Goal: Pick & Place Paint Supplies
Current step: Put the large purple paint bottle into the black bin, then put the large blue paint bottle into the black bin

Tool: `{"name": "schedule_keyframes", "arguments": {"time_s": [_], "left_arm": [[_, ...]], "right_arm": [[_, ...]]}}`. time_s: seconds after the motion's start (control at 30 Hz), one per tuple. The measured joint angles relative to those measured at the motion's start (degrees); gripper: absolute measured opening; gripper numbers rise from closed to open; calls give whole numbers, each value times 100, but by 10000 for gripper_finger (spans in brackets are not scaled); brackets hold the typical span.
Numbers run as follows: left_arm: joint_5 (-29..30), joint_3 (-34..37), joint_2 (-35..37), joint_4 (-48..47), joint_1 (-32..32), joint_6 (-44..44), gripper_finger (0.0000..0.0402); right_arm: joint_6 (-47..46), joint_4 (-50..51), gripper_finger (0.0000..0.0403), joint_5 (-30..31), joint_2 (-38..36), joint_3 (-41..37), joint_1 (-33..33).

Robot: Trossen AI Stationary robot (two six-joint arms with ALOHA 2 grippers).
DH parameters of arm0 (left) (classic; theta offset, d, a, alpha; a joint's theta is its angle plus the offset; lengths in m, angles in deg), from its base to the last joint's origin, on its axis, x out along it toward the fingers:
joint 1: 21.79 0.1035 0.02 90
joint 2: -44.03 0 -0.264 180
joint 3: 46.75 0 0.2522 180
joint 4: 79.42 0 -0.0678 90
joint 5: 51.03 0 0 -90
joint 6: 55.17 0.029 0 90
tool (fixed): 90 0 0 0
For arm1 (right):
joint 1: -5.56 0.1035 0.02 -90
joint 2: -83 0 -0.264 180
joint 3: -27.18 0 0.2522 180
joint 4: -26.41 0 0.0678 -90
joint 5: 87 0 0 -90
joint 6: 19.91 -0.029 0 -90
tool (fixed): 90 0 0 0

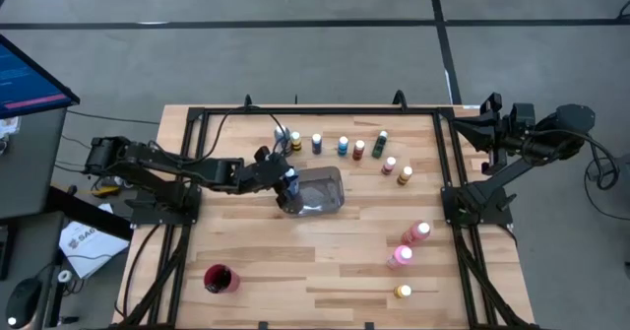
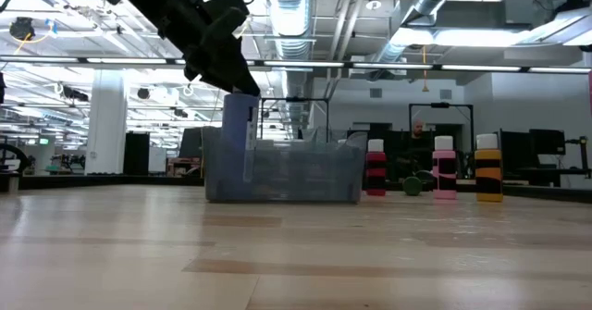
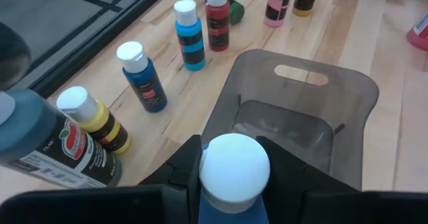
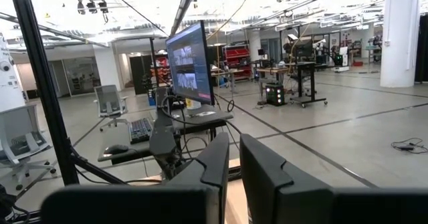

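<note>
blue paint bottle (image 3: 231, 177): clamped between left gripper (image 1: 286, 184) fingers, at 9 o'clock edge of grey tray (image 1: 320, 190)
right gripper (image 4: 231, 160): clenched, nothing held, parked off table at 2 o'clock

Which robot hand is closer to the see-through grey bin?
The left. The left gripper is at the grey bin's left edge, holding a blue paint bottle over it. The right gripper waits far off at the table's right edge.
</note>
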Motion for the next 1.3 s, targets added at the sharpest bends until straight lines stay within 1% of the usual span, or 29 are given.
{"name": "schedule_keyframes", "arguments": {"time_s": [0.27,0.57,0.83,0.97,1.13,1.2,1.3], "left_arm": [[86,50,7,103,0,8,102],[154,57,4,112,0,30,158],[244,63,55,126,0,49,186],[304,63,333,170,0,169,196],[467,63,891,183,0,502,207],[732,63,1160,179,0,710,210],[1345,59,1494,236,122,1207,216]], "right_arm": [[0,-2,33,0,0,0,-1],[0,-2,33,0,0,0,0],[0,-2,33,0,0,0,-1],[0,0,33,0,0,0,-2],[2,4,33,0,0,0,0],[2,4,33,0,0,0,-2],[4,7,33,0,0,0,0]]}}
